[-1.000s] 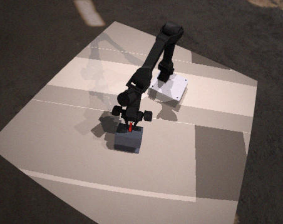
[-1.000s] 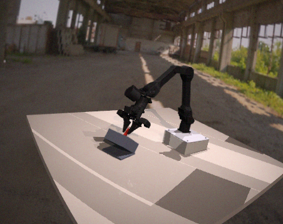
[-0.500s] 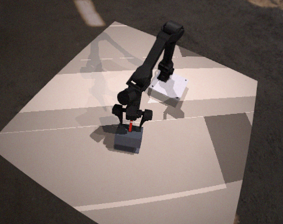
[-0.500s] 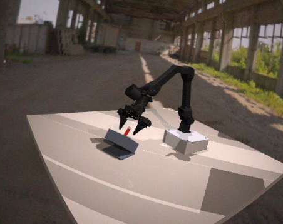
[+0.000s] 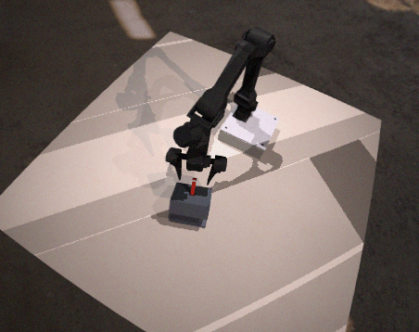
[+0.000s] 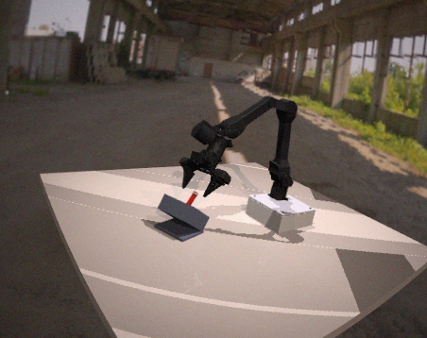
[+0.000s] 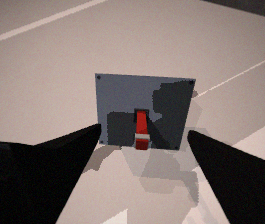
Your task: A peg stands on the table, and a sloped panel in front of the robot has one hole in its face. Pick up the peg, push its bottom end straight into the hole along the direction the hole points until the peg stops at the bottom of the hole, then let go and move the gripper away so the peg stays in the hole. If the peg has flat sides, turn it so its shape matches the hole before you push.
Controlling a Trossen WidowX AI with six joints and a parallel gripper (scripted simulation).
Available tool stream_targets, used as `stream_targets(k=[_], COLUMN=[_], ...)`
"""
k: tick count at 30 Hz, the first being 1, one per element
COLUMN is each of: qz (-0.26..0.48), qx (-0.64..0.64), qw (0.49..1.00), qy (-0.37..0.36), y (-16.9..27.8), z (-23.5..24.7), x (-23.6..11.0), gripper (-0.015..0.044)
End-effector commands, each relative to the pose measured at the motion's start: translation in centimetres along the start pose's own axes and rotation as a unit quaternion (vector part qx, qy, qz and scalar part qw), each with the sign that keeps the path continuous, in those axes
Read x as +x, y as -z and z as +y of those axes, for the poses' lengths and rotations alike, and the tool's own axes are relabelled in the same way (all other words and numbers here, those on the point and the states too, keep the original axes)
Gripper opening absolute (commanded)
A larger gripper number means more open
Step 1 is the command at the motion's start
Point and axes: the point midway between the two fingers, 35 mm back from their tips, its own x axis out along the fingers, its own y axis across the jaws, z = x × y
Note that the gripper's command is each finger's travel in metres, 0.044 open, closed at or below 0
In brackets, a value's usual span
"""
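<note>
The red peg [image 5: 193,186] [image 6: 192,197] [image 7: 141,129] sticks out of the hole in the sloped grey panel [image 5: 185,209] [image 6: 183,211] [image 7: 118,95], its lower end inside the panel. My gripper [image 5: 196,176] [image 6: 199,183] [image 7: 143,130] is open wide, just behind and above the peg's free end. The two fingers stand apart on either side of the peg and do not touch it. Nothing is between them.
The arm's white base block [image 5: 248,129] [image 6: 280,212] stands on the table behind the panel. The table's edges fall off to a dark floor on all sides.
</note>
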Motion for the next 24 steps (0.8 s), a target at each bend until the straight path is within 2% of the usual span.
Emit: stream_targets(k=[1, 24], qz=[-0.003, 0.000], qx=[-0.001, 0.001], qw=[1.000, 1.000], qy=[0.000, 0.001], y=[-0.2, -0.2], z=[-0.1, -0.2], x=[-0.8, -4.9], gripper=[0.0440, 0.0440])
